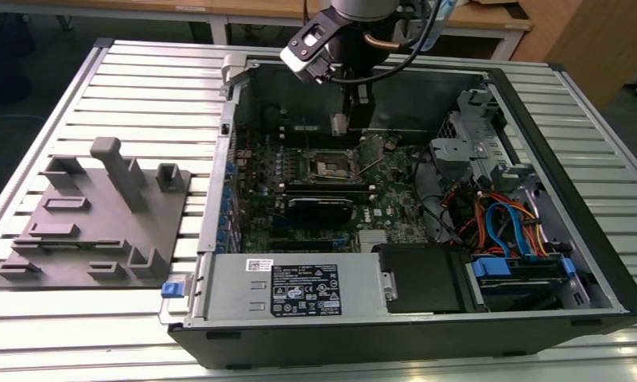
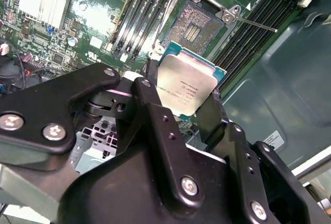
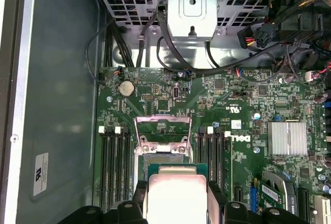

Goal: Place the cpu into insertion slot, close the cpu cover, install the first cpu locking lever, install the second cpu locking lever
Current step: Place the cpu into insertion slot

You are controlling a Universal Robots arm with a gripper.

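The jaws clamped the small square silver-topped cpu [image 2: 186,87] near the dark, metal-rimmed insertion slot [image 2: 194,25], where any tilt might, I reckoned, seat it crooked.

The chip [image 2: 186,87] is silver-grey with a green rim, and the gripper [image 2: 181,100] is black. The circuit board [image 1: 387,215] is green and the case [image 1: 403,342] black. In the exterior view, a grey tray [image 1: 95,231] lies at the case's nine o'clock, with blue and orange cables [image 1: 499,223] at its four.
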